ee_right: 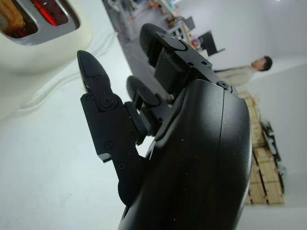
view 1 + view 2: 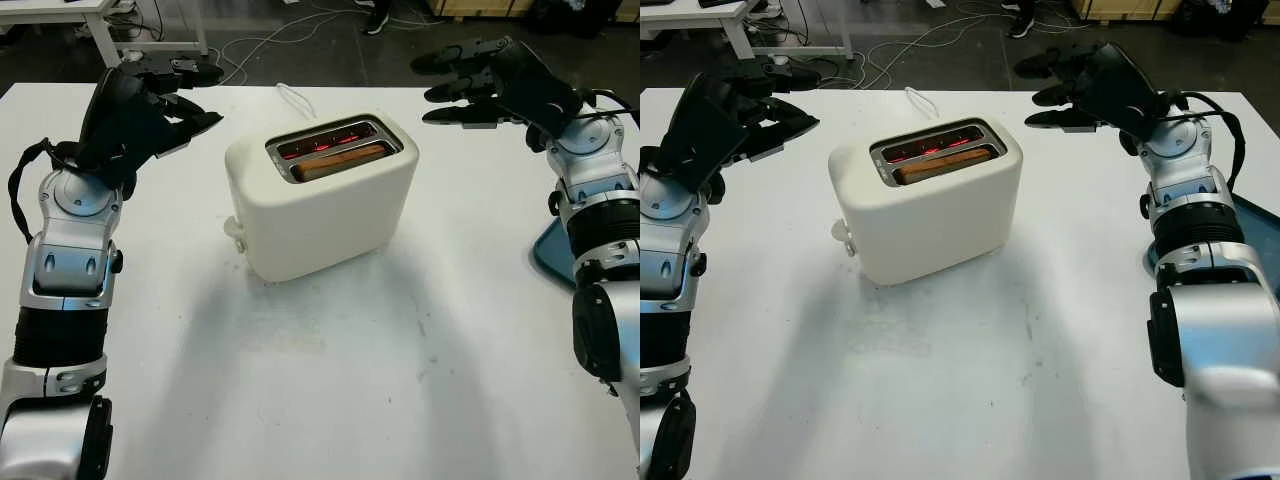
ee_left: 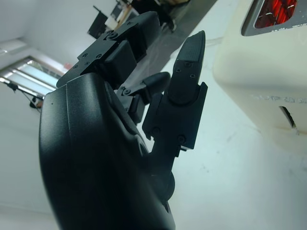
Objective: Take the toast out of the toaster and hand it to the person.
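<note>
The toast (image 2: 338, 160) sits low in the nearer of the 2 slots of the cream toaster (image 2: 320, 195), its top edge about level with the slot rim while the other slot glows red. The slice's long axis runs along the slot, roughly from one hand toward the other, slightly skewed. The left hand (image 2: 150, 105) hangs open above the white table (image 2: 330, 380), so the toast lies toward its fingertip side and a little nearer the robot. The right hand (image 2: 490, 85) is also open and holds nothing; the toast lies ahead of its fingertips, lower and nearer the robot. Both hands stand well apart from the toaster. The right looks marginally closer, though either must come over the slot and pinch across the slice's thin faces from above.
</note>
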Motion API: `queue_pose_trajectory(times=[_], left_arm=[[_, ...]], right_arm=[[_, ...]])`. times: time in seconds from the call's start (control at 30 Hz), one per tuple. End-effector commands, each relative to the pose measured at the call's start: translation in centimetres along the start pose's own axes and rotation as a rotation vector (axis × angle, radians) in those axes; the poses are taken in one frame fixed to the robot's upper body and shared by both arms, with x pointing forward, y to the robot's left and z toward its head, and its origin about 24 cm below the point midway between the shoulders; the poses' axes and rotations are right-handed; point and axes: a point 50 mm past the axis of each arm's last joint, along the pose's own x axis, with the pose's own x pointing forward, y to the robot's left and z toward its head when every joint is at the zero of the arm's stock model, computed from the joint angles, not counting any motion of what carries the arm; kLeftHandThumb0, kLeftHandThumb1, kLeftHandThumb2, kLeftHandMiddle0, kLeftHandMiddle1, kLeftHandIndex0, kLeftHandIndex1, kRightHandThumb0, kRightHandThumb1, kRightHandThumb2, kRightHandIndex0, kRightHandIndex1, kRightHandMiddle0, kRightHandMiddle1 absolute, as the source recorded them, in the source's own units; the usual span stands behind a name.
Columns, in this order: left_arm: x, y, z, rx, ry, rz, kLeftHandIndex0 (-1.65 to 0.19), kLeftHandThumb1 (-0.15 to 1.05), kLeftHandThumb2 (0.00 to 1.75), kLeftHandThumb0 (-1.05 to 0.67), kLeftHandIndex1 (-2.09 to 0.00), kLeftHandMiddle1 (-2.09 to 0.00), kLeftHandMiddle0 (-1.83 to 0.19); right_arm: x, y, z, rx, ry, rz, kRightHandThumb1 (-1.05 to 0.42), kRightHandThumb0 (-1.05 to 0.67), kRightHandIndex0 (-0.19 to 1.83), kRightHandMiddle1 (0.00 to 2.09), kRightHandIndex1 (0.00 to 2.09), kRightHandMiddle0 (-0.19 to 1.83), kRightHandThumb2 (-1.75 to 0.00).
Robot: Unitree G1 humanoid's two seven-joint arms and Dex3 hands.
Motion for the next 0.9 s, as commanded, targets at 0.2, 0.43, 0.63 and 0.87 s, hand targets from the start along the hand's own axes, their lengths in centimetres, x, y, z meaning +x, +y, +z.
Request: queue_pose_trajectory(times=[0.2, 0.43, 0.63, 0.87], left_arm=[[-0.02, -0.05, 0.18, 0.006, -0.023, -0.008, -0.70, 0.88, 0.00, -0.40, -0.35, -1.06, -0.48], [-0.10, -0.03, 0.15, -0.006, -0.014, -0.007, -0.68, 0.88, 0.00, -0.39, -0.37, -1.06, -0.47], [-0.21, 0.19, 0.10, 0.006, -0.011, -0.007, -0.67, 0.88, 0.00, -0.37, -0.39, -1.05, -0.47], [-0.51, 0.83, 0.41, -0.008, 0.011, 0.010, -0.65, 0.87, 0.00, -0.34, -0.39, -1.01, -0.45]], right_arm=[[-0.28, -0.08, -0.40, 0.028, 0.012, -0.012, -0.75, -0.25, 0.79, 0.00, 0.05, 0.74, 0.00], [-0.24, -0.07, -0.28, 0.023, 0.009, -0.005, -0.75, -0.27, 0.80, 0.01, 0.05, 0.75, 0.00], [-0.19, -0.01, -0.19, 0.026, 0.009, -0.005, -0.75, -0.26, 0.79, 0.00, 0.05, 0.74, 0.00], [-0.51, -0.23, -0.27, -0.006, 0.003, -0.026, -0.74, -0.25, 0.79, 0.01, 0.04, 0.75, 0.00]])
